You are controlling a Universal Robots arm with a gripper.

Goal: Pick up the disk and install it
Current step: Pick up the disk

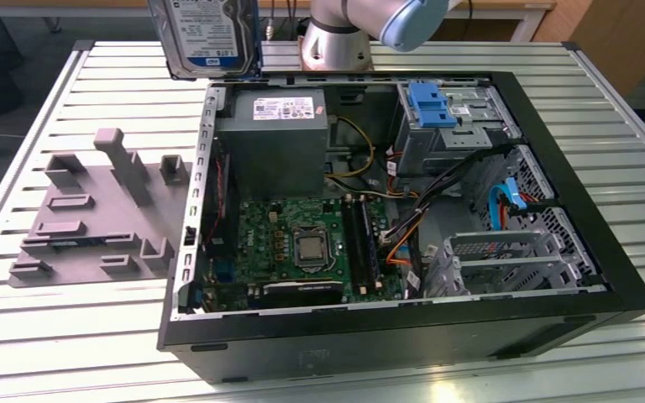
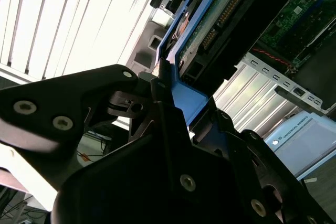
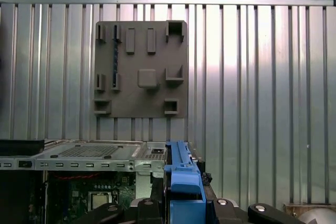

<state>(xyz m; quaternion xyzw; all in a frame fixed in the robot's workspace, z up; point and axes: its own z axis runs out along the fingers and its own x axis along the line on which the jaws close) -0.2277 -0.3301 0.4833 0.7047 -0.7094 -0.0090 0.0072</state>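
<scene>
- Place: we logged this as a robotics lab or test workshop, set up as a bench cell for computer assembly.
- One slatted aluminium table.
- One robot arm, which stood at the table's far edge in the exterior view.
- One gripper, which we found clamped on the disk.
- One desktop computer case, lying open with its motherboard and cabling bare.
- One grey moulded fixture plate, which lay on the table beside the case.
- Wooden furniture, which stood behind the table.
</scene>
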